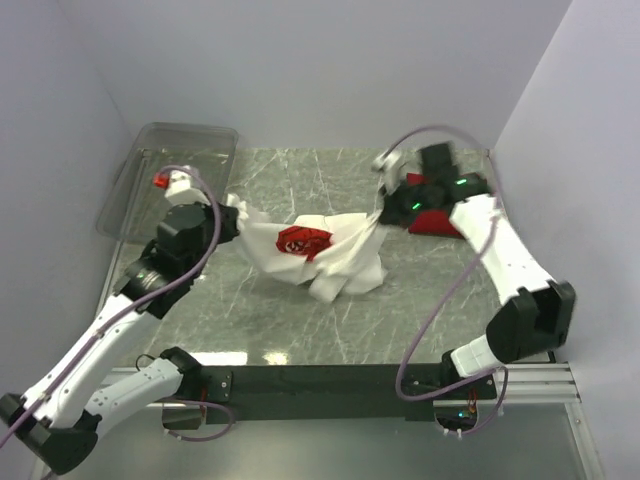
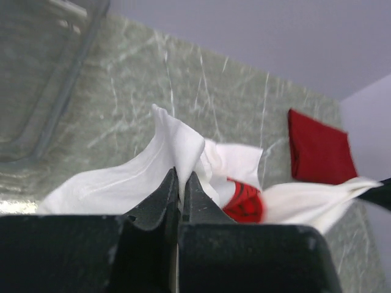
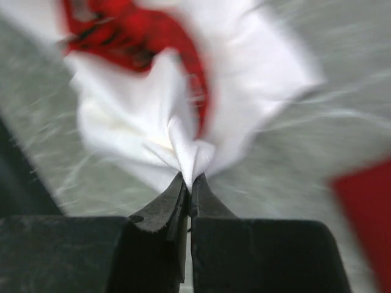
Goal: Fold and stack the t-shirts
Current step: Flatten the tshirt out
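On your left, the bin (image 1: pixel 130 190) sits against the wall, its rim near the left gripper (image 2: pixel 181 177), which is pressed tight on the white shirt's (image 1: pixel 340 260) left edge. The shirt sags bunched mid-table (image 1: pixel 400 320). Your right gripper (image 3: pixel 189 180) pinches its right edge, just beside the folded red shirt (image 1: pixel 437 222) near the right wall.

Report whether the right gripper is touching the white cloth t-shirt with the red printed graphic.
Touching. The right wrist view shows the right gripper shut on a pinched fold of the white cloth t-shirt with the red graphic, with cloth caught between its fingertips.
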Controlling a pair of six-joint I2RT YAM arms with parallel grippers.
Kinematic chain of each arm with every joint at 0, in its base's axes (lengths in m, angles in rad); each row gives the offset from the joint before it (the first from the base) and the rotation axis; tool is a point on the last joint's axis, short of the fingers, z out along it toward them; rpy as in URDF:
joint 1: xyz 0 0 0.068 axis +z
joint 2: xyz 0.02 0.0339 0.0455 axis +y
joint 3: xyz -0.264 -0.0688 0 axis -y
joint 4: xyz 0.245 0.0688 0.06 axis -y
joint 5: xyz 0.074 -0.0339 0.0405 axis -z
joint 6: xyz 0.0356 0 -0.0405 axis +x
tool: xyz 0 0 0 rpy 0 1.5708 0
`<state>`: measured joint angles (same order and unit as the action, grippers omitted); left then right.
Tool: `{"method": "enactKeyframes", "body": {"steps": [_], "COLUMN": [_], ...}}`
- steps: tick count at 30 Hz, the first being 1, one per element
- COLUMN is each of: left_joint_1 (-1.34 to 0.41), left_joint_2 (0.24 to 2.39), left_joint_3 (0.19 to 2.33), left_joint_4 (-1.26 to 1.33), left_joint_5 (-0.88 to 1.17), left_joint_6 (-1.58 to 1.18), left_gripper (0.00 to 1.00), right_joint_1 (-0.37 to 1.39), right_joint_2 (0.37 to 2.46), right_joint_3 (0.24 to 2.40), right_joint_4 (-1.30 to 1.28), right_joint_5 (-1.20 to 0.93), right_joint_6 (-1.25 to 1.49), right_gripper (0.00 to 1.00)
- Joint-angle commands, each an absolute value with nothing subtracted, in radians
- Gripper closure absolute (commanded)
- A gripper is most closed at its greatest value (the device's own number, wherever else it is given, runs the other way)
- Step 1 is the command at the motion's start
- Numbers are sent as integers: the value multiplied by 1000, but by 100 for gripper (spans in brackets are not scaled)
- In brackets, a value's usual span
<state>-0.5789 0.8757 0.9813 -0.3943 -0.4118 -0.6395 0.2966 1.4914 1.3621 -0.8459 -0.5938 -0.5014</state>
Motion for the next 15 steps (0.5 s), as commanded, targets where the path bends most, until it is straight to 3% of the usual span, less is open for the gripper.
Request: {"method": "enactKeyframes", "body": {"steps": [1, 7, 15], "left_joint_1": [-571, -569, -569], "left_joint_2": [801, 713, 644], "left_joint_3": [1072, 1124, 1157], "left_joint_4": [-394, -426, -456], "left_joint_5": [-502, -523, -592], "left_joint_6": [-597, -580, -571], "left_gripper": [100, 100, 100], "right_joint_1": [161, 37, -31], "right_joint_2": [1399, 1322, 1132], "right_joint_3": [1544, 1709, 1701], "right_joint_4": [-1009, -921, -739], "right_joint_5": [-591, -535, -492], "right_joint_6": [-658, -603, -558], "right_gripper": [100, 100, 100]}}
